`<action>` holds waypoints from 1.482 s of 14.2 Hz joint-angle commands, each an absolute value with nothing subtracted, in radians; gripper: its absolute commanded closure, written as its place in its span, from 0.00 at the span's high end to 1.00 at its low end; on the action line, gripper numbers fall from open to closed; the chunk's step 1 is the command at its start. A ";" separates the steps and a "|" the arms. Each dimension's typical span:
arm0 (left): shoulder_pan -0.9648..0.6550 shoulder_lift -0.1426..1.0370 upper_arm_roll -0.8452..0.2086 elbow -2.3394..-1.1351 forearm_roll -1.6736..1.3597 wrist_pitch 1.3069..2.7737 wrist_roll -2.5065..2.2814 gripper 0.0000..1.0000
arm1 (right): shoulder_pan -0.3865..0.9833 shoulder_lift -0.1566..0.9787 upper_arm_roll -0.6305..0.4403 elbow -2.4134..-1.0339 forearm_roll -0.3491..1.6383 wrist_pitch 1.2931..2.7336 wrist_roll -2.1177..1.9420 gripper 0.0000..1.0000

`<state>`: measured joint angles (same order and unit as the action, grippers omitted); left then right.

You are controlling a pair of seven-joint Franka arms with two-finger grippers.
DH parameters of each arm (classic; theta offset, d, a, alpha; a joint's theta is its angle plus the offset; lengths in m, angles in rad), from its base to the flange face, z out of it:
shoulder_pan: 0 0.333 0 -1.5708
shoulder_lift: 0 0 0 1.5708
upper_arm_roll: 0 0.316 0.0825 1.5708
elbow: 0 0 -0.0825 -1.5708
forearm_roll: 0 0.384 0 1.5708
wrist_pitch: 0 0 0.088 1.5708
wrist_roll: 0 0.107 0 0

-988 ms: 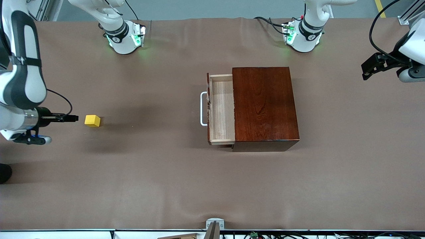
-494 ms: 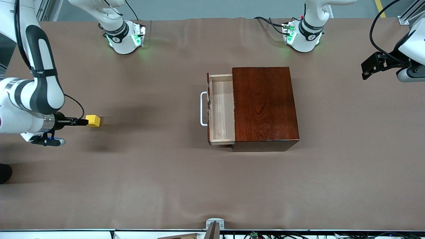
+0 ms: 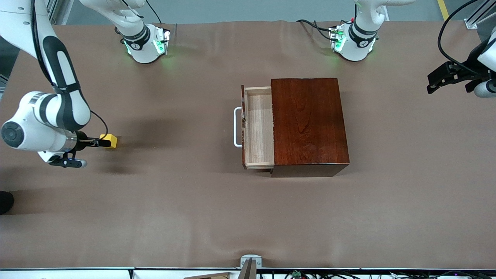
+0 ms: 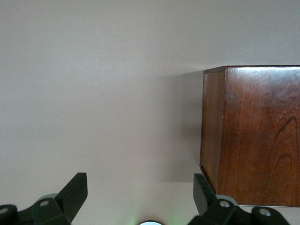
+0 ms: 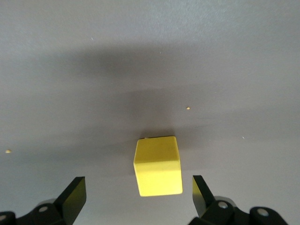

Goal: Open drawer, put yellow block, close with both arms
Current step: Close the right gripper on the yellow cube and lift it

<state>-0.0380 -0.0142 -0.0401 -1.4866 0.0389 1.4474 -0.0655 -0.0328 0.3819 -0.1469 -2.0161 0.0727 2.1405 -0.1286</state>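
Note:
The yellow block (image 3: 111, 141) sits on the brown table toward the right arm's end. My right gripper (image 3: 101, 143) is low at the block, open, and the block (image 5: 158, 166) lies just ahead of its fingertips, between their lines, untouched. The drawer (image 3: 259, 128) stands pulled out of the dark wooden box (image 3: 308, 124), its pale tray empty and its white handle (image 3: 235, 127) facing the right arm's end. My left gripper (image 3: 432, 86) waits open and empty at the left arm's end of the table. Its wrist view shows a corner of the box (image 4: 253, 136).
The two green-lit arm bases (image 3: 147, 42) (image 3: 354, 40) stand along the table edge farthest from the front camera. A small grey fitting (image 3: 250, 261) sits at the nearest edge. Bare brown cloth (image 3: 174, 193) lies between the block and the drawer.
My right arm has swung in and its gripper has moved up to the yellow block, now partly covering it in the front view. My left gripper has shifted slightly outward. The block and drawer have not moved.

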 commanded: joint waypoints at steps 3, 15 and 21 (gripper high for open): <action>-0.035 -0.021 -0.054 -1.497 0.018 1.457 -0.048 1.00 | -0.044 0.360 -0.141 -2.127 0.081 2.294 -0.178 1.00; -0.031 -0.051 -0.055 -1.496 0.021 1.356 -0.060 1.00 | -0.069 0.364 -0.141 -2.214 0.078 2.405 -0.265 0.31; -0.028 -0.063 -0.078 -1.502 0.031 1.361 -0.055 1.00 | -0.060 0.338 -0.141 -2.194 0.081 2.324 -0.255 0.00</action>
<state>-0.0393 -0.0392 -0.0686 -1.4898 0.0379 1.3699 -0.0655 -0.0538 0.3766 -0.1501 -2.1917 0.0726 2.3717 -0.2469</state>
